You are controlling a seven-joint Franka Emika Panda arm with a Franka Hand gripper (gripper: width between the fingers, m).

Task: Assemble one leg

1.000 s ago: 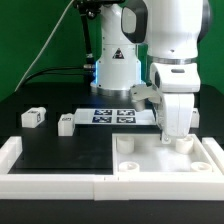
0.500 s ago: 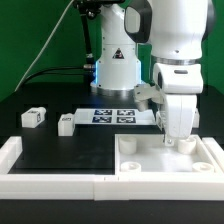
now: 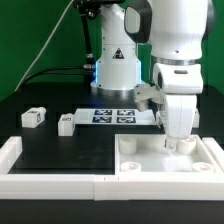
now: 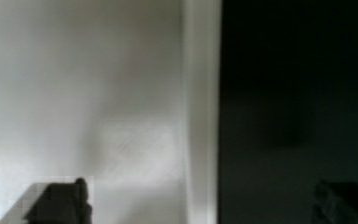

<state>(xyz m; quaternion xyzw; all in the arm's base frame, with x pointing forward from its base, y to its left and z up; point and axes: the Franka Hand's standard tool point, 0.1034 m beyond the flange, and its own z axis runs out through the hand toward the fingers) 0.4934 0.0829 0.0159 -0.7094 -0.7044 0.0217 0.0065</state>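
Two legs lie on the black table at the exterior view's left: one leg point(image 3: 33, 117) further left and a second leg point(image 3: 66, 123) beside it, each a small white block with a tag. My gripper point(image 3: 176, 146) hangs low over the far edge of the large white square part point(image 3: 150, 165), which has round corner sockets. In the wrist view my gripper point(image 4: 199, 205) is open, its dark fingertips point(image 4: 55, 203) wide apart with the square part's edge between them. Below them is a white surface point(image 4: 105, 100) next to the black table. Another leg shows just right of my gripper in the exterior view.
The marker board point(image 3: 112, 116) lies behind the square part, near the robot base. Long white border bars run along the front point(image 3: 60, 183) and the left side point(image 3: 10, 152) of the table. Cables hang at the back left.
My gripper has opened but stayed in place. The two legs have not moved.
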